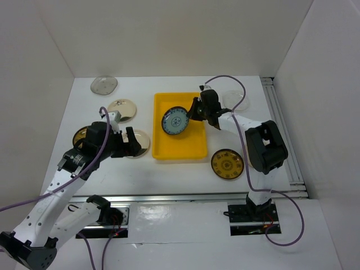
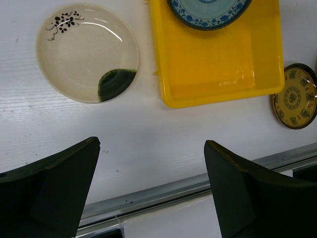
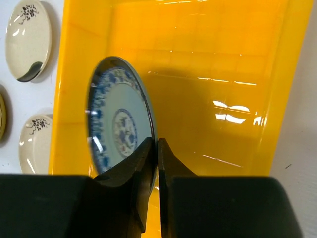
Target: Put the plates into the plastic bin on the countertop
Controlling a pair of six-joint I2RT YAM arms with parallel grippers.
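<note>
On countertop (image 1: 169, 175): yellow plastic bin (image 1: 190, 149) sits mid-table and no plate lies flat in it yet.

Right gripper (image 3: 154, 144) is clamped tight on the rim of the blue-patterned plate (image 3: 119, 126). The plate is tilted over the bin's left half (top view), face mostly up. Can't tell if its lower rim touches the bin floor.

Left gripper (image 2: 151, 144) is spread wide with nothing in it, hovering over bare surface near the front rail, just beside a cream plate (image 2: 86, 52).

The other plates lie outside the bin:
- a second cream plate (image 1: 122, 108) to the left
- a dark/yellow one (image 1: 227, 164) off the right front corner
- another (image 1: 81, 135) half hidden by the left arm
- clear glass (image 1: 104, 84) at the far left

Step in hand, my read: set the blue plate down.
- Lower until the bottom edge is near the bin floor.
- Roll the wrist so it tips flat, then release. Don't drop it from height.
- Park it toward one end so the rest fit.
- Pull the fingers straight back so they don't catch the bin wall.

Labels: no brand or readable text. The cream plates carry a dark sprig mark, and the yellow pattern is too small to read.
</note>
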